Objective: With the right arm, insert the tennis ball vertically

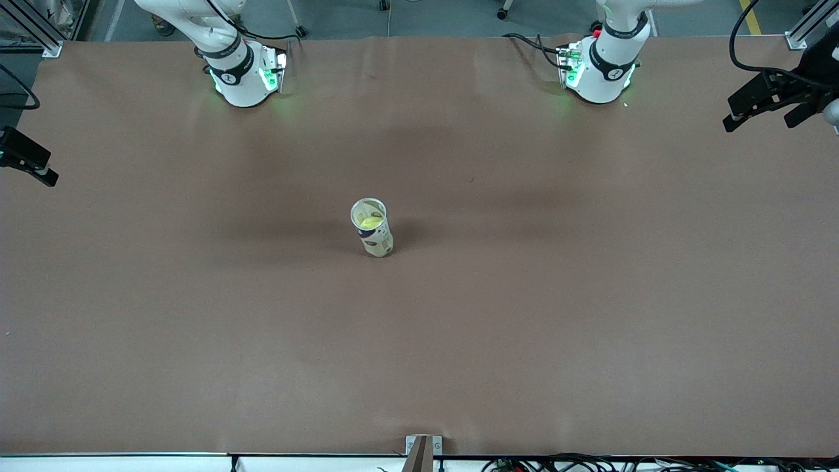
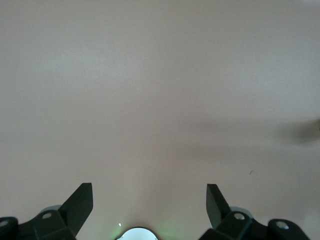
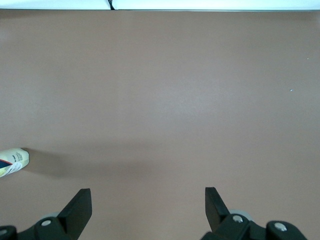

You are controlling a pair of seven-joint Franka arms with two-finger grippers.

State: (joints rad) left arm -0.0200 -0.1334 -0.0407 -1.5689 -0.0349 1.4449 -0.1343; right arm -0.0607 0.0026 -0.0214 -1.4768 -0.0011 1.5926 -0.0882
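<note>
A clear tennis-ball can (image 1: 375, 239) stands upright in the middle of the brown table, open mouth up. The yellow-green tennis ball (image 1: 369, 223) sits inside it, just below the rim. The right wrist view catches only one end of the can (image 3: 12, 161) at its edge. My right gripper (image 3: 148, 202) hangs open over bare table, well apart from the can, nothing between its fingers. My left gripper (image 2: 150, 200) is open too, over bare table close to its own white base (image 2: 139, 234). Both hands show at the edges of the front view.
Both arm bases (image 1: 246, 75) (image 1: 600, 72) stand along the table edge farthest from the front camera. My black grippers jut in at the left and right edges of the front view. A small bracket (image 1: 423, 449) sits at the nearest edge.
</note>
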